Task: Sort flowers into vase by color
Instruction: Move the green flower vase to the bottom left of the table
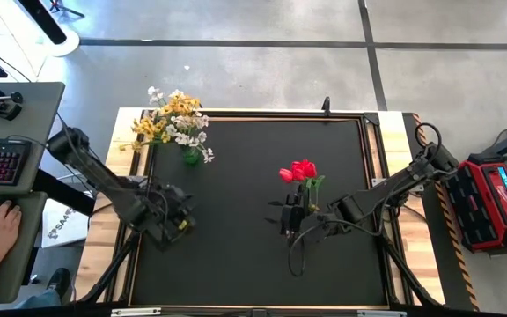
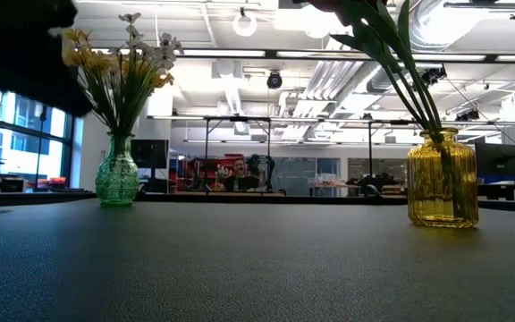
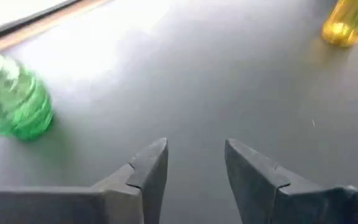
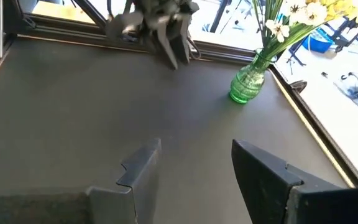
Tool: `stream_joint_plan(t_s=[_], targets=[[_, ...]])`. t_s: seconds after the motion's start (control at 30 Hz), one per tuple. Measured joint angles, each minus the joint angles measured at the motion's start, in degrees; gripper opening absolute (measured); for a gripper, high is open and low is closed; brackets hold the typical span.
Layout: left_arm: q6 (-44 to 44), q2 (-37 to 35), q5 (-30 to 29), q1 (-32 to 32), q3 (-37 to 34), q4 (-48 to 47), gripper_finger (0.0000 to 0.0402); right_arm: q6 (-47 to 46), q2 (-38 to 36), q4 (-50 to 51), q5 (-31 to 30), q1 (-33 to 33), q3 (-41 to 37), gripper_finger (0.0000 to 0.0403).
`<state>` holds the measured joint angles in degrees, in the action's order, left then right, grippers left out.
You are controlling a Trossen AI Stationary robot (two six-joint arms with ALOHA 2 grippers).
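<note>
Left tool: the left tool (image 1: 180,222) hangs over the near left part of the black desk (image 1: 236,255); its left wrist view shows both fingers (image 3: 149,174) parted with bare mat between them, holding nothing.
Green vase: the green vase (image 2: 116,174) stands upright near the far left corner of the desk, well apart from the left tool.
Yellow and white flowers: the yellow blossoms (image 1: 158,123) and white blossoms (image 1: 192,136) stand together in the green vase, stems down in its narrow neck, heads fanned out above it.
Red tulips: the red tulips (image 1: 301,170) lean out of the yellow vase (image 2: 442,179), right of the desk's middle.
Right tool: the right tool (image 1: 290,220) hovers just on the near side of the yellow vase; its fingers (image 4: 143,167) stand apart and empty.
Loose stems: none can be seen lying on the desk.
Handling, judged: these look like light artificial stems, thin and springy, with soft heads that would crush or shed under a pinch.
Where to grip, judged: mid-stem, just above the vase neck, clear of blossoms; lift straight up so the neck does not drag the light vase over.
Risk, judged: bunched stems may tangle and come out together.
</note>
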<state>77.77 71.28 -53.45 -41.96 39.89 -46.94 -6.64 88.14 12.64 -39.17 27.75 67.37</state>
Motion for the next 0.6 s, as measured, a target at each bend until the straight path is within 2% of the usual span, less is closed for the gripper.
stream_joint_plan(t_s=[0.13, 0.23, 0.37, 0.47, 0.6], targets=[[-1.3, 3.4, -10.9, -1.4, -8.5, 12.1, 0.0173, 0.2, 0.0, 0.0, -0.9, 0.0, 0.0, 0.0181], [-5.7, 6.2, -17.2, -0.9, -11.8, 18.9, 0.0195, 0.6, 0.0, 0.0, -0.8, 0.0, 0.0, 0.0181], [-4.9, 8.8, -25.4, 2.5, -13.1, 19.2, 0.0224, 0.7, 0.0, -0.7, -1.3, 0.0, 0.0, 0.0181], [-2.3, 9.6, -28.2, 6.9, -13.1, 17.6, 0.024, 0.5, 0.0, -1.2, -1.3, 0.0, 0.0, 0.0181], [-1.5, 9.6, -24.9, 13.6, -13.1, 17.2, 0.0253, -0.2, 0.0, -1.3, -1.3, 0.0, 0.0, 0.0181]])
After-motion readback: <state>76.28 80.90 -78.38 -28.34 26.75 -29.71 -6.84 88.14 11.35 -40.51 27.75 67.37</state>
